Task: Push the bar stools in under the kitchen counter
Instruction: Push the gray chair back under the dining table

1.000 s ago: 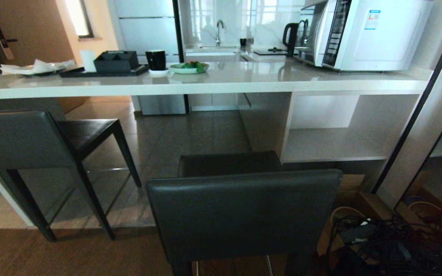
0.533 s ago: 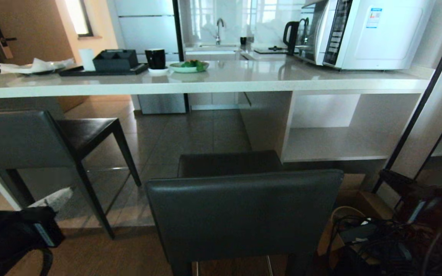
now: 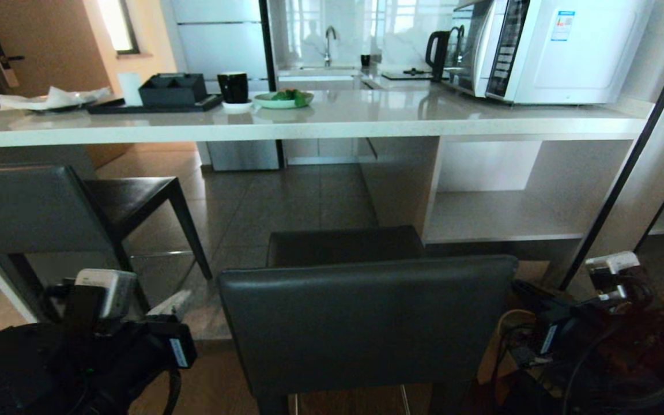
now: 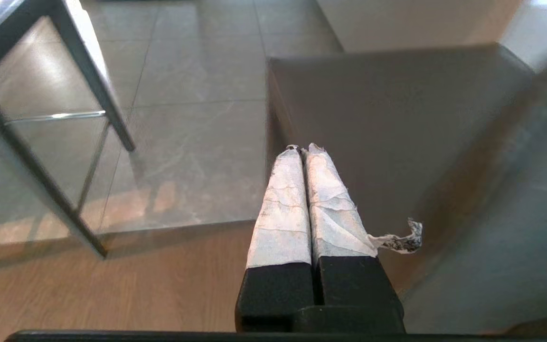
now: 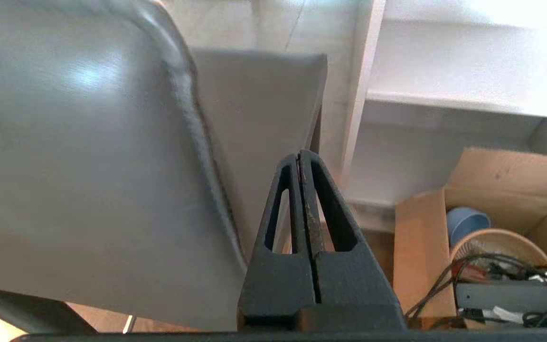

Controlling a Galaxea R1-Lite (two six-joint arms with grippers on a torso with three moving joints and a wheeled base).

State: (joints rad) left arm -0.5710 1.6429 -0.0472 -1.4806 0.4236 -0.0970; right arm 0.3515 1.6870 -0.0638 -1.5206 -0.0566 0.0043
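Observation:
The near bar stool stands in the middle, its dark grey backrest (image 3: 366,323) facing me and its seat (image 3: 343,245) short of the kitchen counter (image 3: 332,124). A second bar stool (image 3: 26,207) stands at the left, angled, with its seat partly under the slab. My left gripper (image 3: 177,301), with tape-wrapped fingers, is shut and empty just left of the near backrest. In the left wrist view it (image 4: 302,148) points at the seat (image 4: 397,118). My right gripper (image 3: 521,286) is shut and empty by the backrest's right edge. In the right wrist view it (image 5: 299,154) sits beside the backrest (image 5: 79,156).
An open cardboard box (image 5: 492,199) with cables and a bowl sits on the floor right of the near stool. White shelves (image 3: 499,213) fill the counter's right end. A microwave (image 3: 562,52), a tray (image 3: 153,104), a cup and a plate stand on the slab. A dark frame (image 3: 626,173) runs along the right.
Both arms have come into the head view, the left beside the near stool's left edge and the right beside its right edge. Neither stool has moved.

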